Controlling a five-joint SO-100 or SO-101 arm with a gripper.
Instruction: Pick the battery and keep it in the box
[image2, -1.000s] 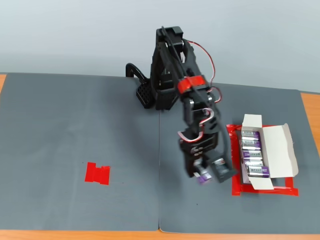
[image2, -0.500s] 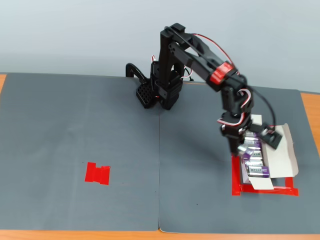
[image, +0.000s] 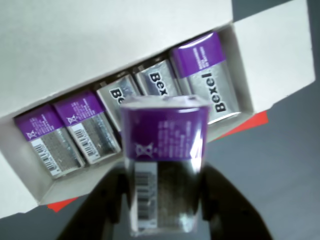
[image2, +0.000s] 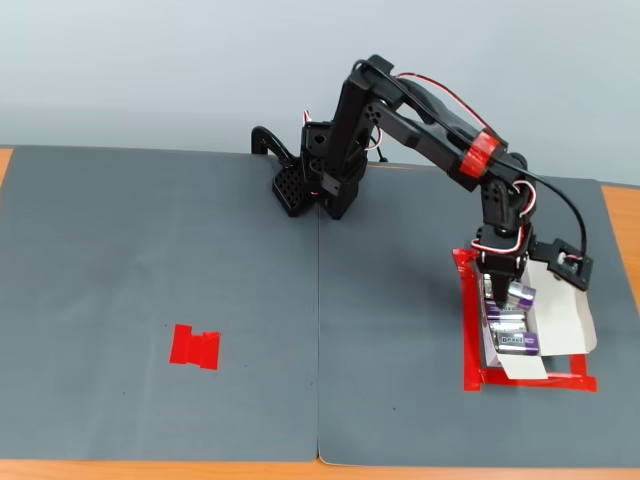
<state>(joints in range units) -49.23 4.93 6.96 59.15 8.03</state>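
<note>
Six packs show in the wrist view: five lie side by side in the box (image: 150, 45), running from the lower left to the upper right of the frame, and a sixth, the battery (image: 162, 165), fills the lower centre, blurred and close to the lens. We see our gripper (image: 162, 210) clenched on that battery, one dark finger (image: 102, 205) at its left side and the other at its right. Its purple label band faces the camera, with silver wrap and a barcode below. It hangs above the near wall of the box, in front of two of the packs (image: 137, 92).

Across the upper part of the wrist view we see the pale lid flap of the box, folded open, and red tape (image: 247, 125) peeks out under the box's lower edge.

Turning to the fixed view, we find the arm (image2: 420, 120) stretched from the upper centre toward the right, its gripper (image2: 510, 290) over the box (image2: 565, 320), which sits inside a red tape outline (image2: 470, 340) on the grey mat (image2: 150, 260). The battery (image2: 519, 294) shows as a purple and silver spot at the fingertips. At the lower left of that frame lies a flat red tape patch (image2: 195, 346), well apart from the box.
</note>
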